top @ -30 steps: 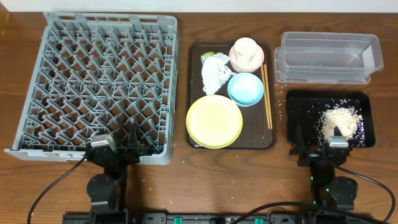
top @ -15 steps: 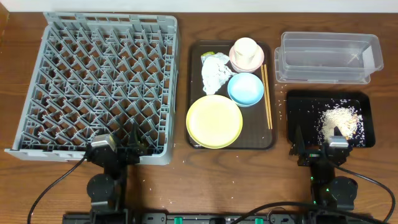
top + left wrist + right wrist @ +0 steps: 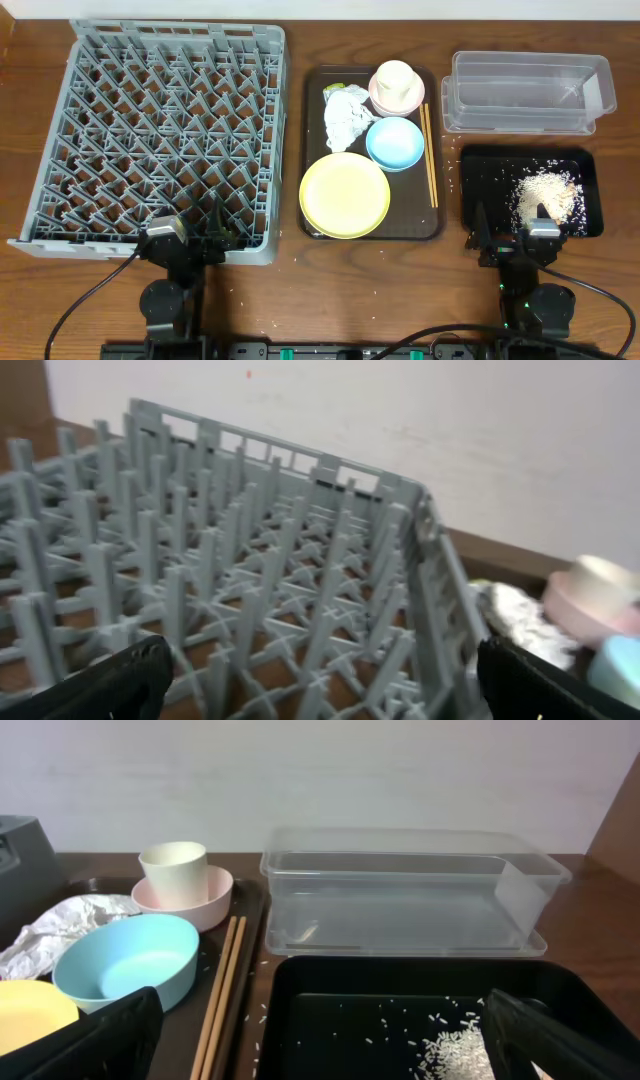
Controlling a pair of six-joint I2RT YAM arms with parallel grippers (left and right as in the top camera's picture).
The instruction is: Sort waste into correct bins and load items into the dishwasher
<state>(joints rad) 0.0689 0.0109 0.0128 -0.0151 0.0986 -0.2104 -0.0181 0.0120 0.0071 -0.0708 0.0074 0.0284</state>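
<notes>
Brown wooden surface [image 3: 290, 300]. Left pincer [image 3: 320, 660], right pincer [image 3: 322, 1010]: both released, empty, unmoved at the frame's bottom. Grey plastic peg rack [image 3: 180, 28], upper left, unloaded. Crumpled white paper tissue [image 3: 346, 115] on dark brown serving tray [image 3: 306, 150], centre. Nothing changed; sorting unstarted.

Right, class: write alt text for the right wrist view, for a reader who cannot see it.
A clear tub sits behind a black tray scattered with rice. To the left, a brown tray holds a blue bowl, a cup in a pink bowl, chopsticks, a tissue and a yellow plate.
</notes>
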